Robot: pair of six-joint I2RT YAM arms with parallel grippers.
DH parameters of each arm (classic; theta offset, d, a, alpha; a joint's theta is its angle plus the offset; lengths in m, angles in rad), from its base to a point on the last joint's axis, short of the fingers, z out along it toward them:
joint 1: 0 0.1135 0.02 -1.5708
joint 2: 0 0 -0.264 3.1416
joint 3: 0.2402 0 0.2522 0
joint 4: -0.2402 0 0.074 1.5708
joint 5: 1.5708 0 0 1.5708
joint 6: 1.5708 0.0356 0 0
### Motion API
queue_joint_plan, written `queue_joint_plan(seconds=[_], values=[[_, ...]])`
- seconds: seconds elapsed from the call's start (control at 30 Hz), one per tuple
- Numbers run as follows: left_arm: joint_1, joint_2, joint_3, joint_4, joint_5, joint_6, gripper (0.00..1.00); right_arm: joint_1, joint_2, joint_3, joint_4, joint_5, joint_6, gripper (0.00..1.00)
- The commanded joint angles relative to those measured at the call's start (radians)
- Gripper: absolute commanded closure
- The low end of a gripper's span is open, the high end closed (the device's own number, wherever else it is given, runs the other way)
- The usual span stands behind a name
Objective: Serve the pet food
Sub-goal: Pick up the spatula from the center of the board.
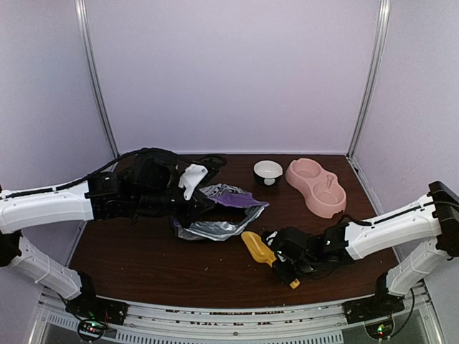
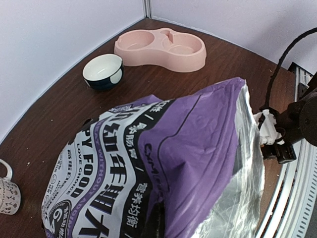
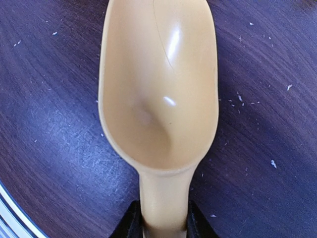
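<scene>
The purple "PUPPY FOOD" bag [image 1: 226, 208] lies on its side at mid-table, its silver-lined mouth [image 2: 237, 188] facing the right arm. The pet food itself is hidden inside the bag. My left gripper [image 1: 188, 206] is shut on the bag's purple edge, and the bag [image 2: 163, 163] fills the left wrist view. The yellow scoop [image 1: 254, 246] lies on the table just right of the bag mouth, and its bowl [image 3: 158, 84] is empty. My right gripper [image 3: 163, 225] is shut on the scoop's handle, with a black finger [image 3: 130, 223] pressed against each side.
A pink double bowl [image 1: 315, 186] stands at the back right, with a small dark bowl with a white inside [image 1: 267, 170] to its left. In the left wrist view a patterned mug [image 2: 7, 193] sits at the left edge. White walls and metal posts enclose the brown table [image 1: 143, 258].
</scene>
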Motion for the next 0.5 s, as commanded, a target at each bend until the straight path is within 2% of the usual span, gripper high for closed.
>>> queue_joint_plan(seconds=[0.0,0.47], values=[[0.01,0.012,0.018,-0.022,-0.048,0.007,1.0,-0.007,-0.028,0.007,-0.011,-0.023,-0.034,0.93],[0.019,0.01,0.039,-0.032,-0.079,-0.008,1.0,-0.012,-0.293,-0.049,-0.138,0.043,0.095,1.0]])
